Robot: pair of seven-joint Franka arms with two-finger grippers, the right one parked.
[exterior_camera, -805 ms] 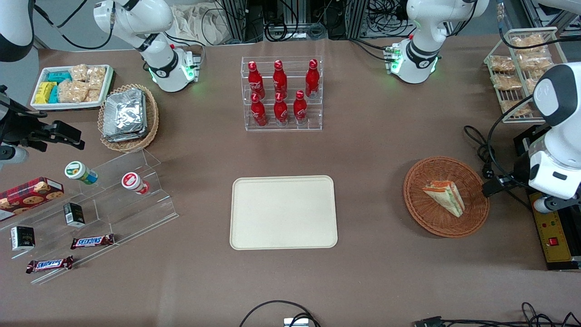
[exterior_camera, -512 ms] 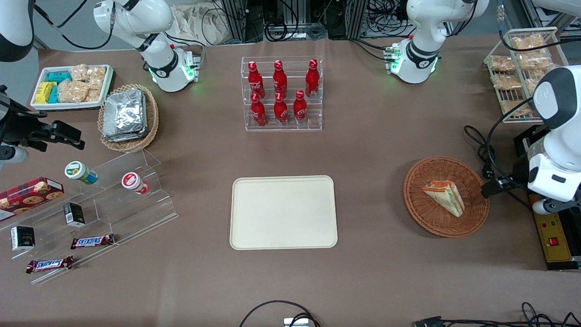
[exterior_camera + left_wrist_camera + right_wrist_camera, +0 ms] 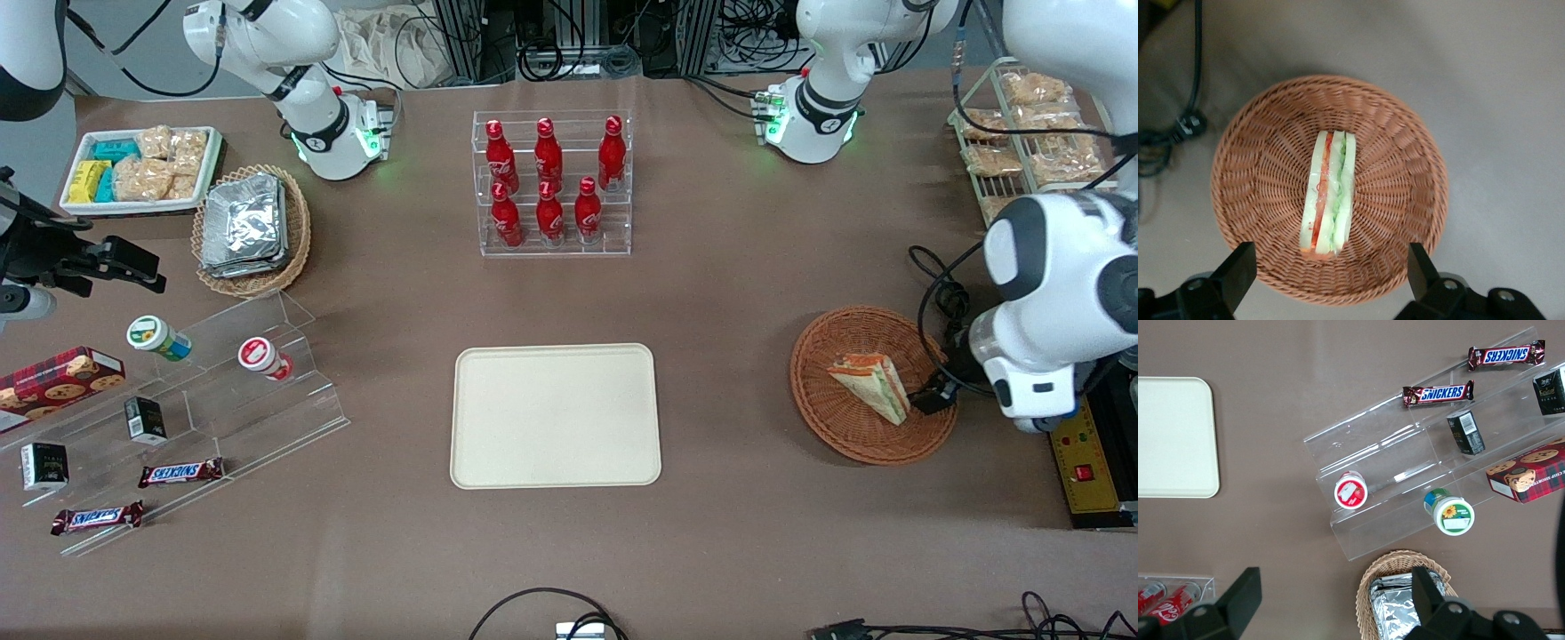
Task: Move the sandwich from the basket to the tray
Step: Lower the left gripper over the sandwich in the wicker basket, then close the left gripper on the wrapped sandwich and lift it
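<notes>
Both fingers (image 3: 1238, 270) wide over basket (image 3: 1265, 180) rim.

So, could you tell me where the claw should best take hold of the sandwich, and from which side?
Probably from above, across the middle of the sandwich, one finger on each bread face. It stands on edge in the basket, filling layers up, flat faces free. The claw hovers open above the basket, its gap seemingly already square to the wedge.
</notes>
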